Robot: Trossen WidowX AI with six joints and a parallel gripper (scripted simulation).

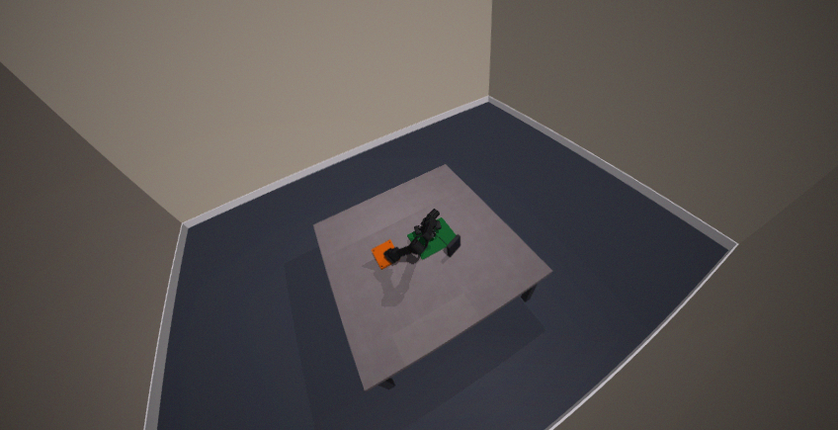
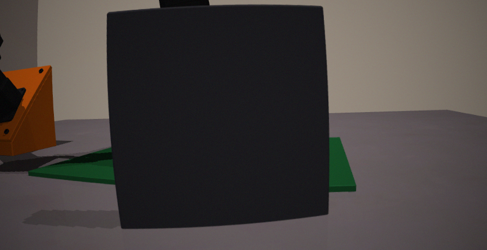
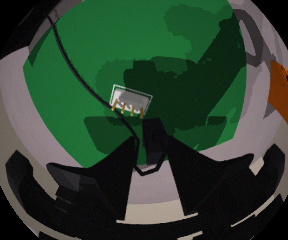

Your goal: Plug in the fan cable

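The green board [image 1: 448, 230] [image 2: 341, 175] [image 3: 99, 30] lies flat on the table. The white four-pin header [image 3: 132, 99] with its gold pins shows bare on it in the wrist view. The black fan [image 1: 453, 245] [image 2: 218, 117] [image 3: 21, 35] stands upright at the board's edge. Its thin black cable [image 3: 74, 72] runs past the header and loops to the black plug [image 3: 155, 132]. My gripper [image 3: 150, 140] is partly open, its fingertips on either side of the plug. A narrow gap shows at the plug's left; the right fingertip looks very near it. The exterior view has the plug hidden behind the fan.
The orange base block [image 1: 382, 254] [image 2: 41, 120] [image 3: 282, 97] of the arm stands on the table [image 1: 470, 307] beside the board. The cable passes close by the header and the left finger.
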